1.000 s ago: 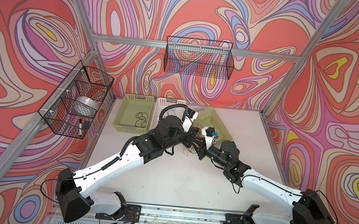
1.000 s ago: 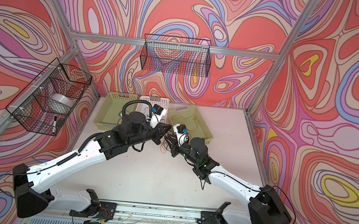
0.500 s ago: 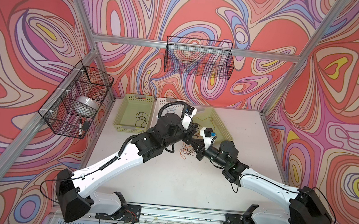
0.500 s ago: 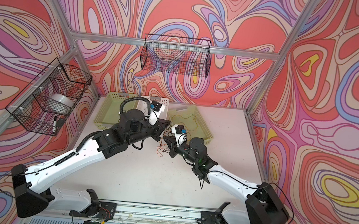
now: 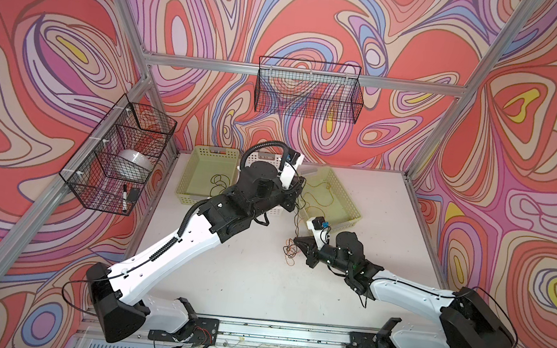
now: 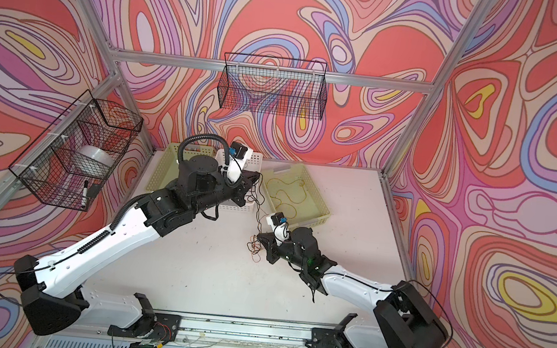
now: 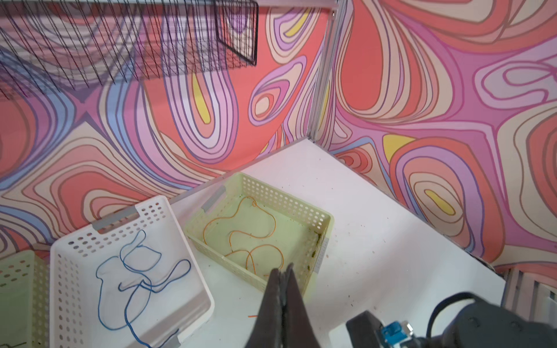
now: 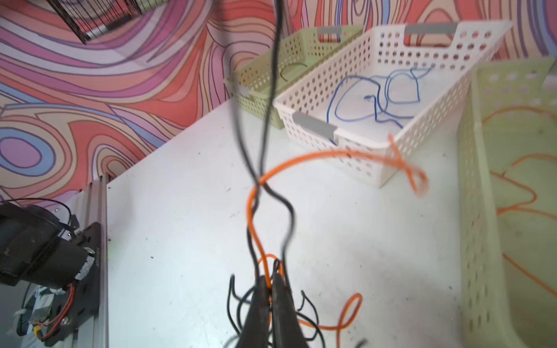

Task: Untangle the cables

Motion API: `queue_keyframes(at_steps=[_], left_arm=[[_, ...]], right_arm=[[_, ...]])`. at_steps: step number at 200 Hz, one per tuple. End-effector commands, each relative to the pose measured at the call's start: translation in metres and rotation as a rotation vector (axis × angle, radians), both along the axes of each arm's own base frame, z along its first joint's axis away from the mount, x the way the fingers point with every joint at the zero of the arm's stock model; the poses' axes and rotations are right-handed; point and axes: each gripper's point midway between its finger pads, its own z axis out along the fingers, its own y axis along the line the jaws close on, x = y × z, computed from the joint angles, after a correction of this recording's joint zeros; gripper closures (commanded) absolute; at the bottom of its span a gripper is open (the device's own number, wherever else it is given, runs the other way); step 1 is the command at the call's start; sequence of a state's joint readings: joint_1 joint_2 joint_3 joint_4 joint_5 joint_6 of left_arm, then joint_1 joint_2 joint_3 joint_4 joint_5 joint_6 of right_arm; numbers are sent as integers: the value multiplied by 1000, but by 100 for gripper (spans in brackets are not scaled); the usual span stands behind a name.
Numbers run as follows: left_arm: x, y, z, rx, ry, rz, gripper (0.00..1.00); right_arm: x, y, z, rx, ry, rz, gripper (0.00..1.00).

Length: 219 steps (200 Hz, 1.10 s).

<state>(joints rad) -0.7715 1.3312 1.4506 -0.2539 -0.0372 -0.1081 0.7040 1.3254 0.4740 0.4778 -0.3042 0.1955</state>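
cables [image 8: 256,205]: orange+dark knot strung up over mid-desk, short of the back-edge baskets [image 8: 325,72]; featherlight, floppy, snaggy
right gripper [image 8: 271,286]: fingers pinching the knot
left gripper [image 7: 281,275]: fingers pressed together; dark strand runs up into them
grab spot: probably one strand beside the crossing

Dark cable [image 6: 259,211] is running from left gripper [image 6: 256,178] down to right gripper [image 6: 259,240], where an orange-and-dark tangle [image 6: 254,253] is bunching.

Swirly red-pink-lilac walls [image 5: 320,27], white basket [image 7: 57,271] w/ blue cable [image 7: 150,290], pale-green basket [image 7: 286,200] — orange cable [image 7: 238,232], black + orange tangle [image 8: 261,180]
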Motion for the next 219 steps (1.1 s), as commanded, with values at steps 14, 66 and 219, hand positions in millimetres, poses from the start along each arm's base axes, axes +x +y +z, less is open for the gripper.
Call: queue_keyframes(at_steps=[14, 66, 219], left_arm=[[4, 13, 38, -4, -98, 27, 100], [8, 33, 59, 18, -142, 55, 100], [-20, 13, 39, -43, -52, -169, 100]], right_arm=[[-9, -6, -48, -84, 137, -20, 100], [0, -22, -95, -223, 257, -125, 100], [19, -30, -2, -137, -27, -189, 58]])
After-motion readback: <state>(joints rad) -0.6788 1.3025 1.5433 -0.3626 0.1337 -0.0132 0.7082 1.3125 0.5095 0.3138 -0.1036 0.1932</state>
